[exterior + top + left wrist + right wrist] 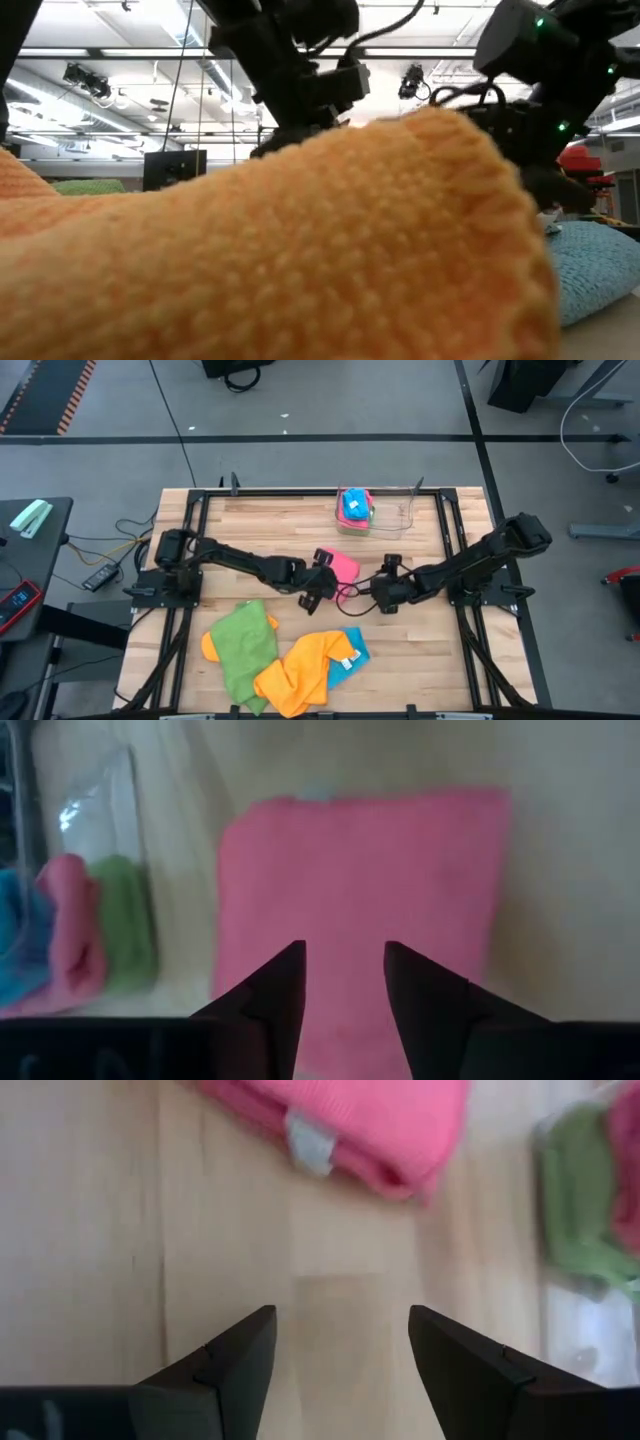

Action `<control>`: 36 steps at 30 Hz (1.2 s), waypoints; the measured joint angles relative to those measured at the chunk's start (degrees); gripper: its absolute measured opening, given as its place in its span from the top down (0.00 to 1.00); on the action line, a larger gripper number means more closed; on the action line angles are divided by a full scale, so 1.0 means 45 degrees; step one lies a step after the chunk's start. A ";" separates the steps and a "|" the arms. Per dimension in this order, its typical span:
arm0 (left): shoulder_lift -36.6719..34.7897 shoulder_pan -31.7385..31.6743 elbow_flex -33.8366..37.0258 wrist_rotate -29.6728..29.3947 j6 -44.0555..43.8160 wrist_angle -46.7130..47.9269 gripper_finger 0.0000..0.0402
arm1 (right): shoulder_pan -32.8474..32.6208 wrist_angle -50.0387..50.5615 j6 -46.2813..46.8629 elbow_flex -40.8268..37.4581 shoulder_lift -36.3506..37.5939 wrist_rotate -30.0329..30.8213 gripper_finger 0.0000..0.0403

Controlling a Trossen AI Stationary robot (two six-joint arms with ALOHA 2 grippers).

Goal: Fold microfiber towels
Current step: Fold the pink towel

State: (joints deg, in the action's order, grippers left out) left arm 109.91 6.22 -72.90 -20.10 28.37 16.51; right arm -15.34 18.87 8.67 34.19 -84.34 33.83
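Pink towel, folded, desk centre: soft, light, limp; take an edge. Left gripper at its 8 o'clock, fingers part-open, empty. Right gripper at 4 o'clock, fingers wide, empty.

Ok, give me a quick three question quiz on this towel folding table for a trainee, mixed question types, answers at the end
1. True or false: the left gripper is clamped on the pink towel.
2. Which towel lies on top at the near-edge pile's right side? A) orange towel B) blue towel C) a pink one
3. Fill in: the clear tray at the far edge holds ____ towels.

Key
1. False: its fingers are apart above the pink towel, gripping nothing.
2. A: the orange towel overlaps the blue one.
3. Folded: the folded stack sits in it.
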 joint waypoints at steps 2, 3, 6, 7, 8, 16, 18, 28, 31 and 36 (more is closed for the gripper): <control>0.0149 0.0355 0.0000 0.0037 -0.0632 -0.0423 0.61 | -0.0065 0.0004 0.0042 -0.0250 0.0565 0.0099 0.41; 0.0191 0.0529 0.0006 0.0066 -0.0987 -0.0490 0.60 | -0.0072 0.0012 0.0111 -0.0347 0.0812 0.0099 0.41; 0.0287 0.0941 -0.0003 0.0085 -0.1994 -0.1257 0.56 | -0.0047 -0.0026 0.0225 -0.0619 0.1568 0.0194 0.41; 0.0337 0.1051 -0.0023 0.0086 -0.2325 -0.1509 0.55 | -0.0048 -0.0119 0.0186 -0.0634 0.1740 0.0201 0.41; 0.0365 0.1141 0.0000 0.0077 -0.2653 -0.1550 0.53 | -0.0052 -0.0179 0.0133 -0.0639 0.1898 0.0189 0.41; 0.1501 0.1740 0.0010 -0.1165 -0.3856 -0.3069 0.44 | -0.0092 -0.0187 0.0152 -0.0644 0.2896 0.0227 0.41; 0.1680 0.1836 0.0002 -0.1425 -0.4002 -0.3437 0.43 | -0.0157 -0.0080 0.0251 -0.0649 0.3034 0.0235 0.41; 0.2322 0.2039 -0.0047 -0.2042 -0.3924 -0.4007 0.43 | -0.0720 -0.0182 0.0893 -0.0649 0.3065 0.0242 0.41; 0.2607 0.1963 -0.0175 -0.2018 -0.3588 -0.4075 0.43 | -0.0927 -0.0202 0.1089 -0.0649 0.3065 0.0242 0.41; 0.2871 0.1743 -0.0189 -0.1963 -0.3621 -0.4084 0.45 | -0.1249 -0.0227 0.1464 -0.0649 0.3065 0.0280 0.41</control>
State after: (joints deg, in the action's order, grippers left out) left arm 122.83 14.06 -73.76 -28.93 12.08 -1.87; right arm -20.96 17.85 15.26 31.27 -70.54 35.09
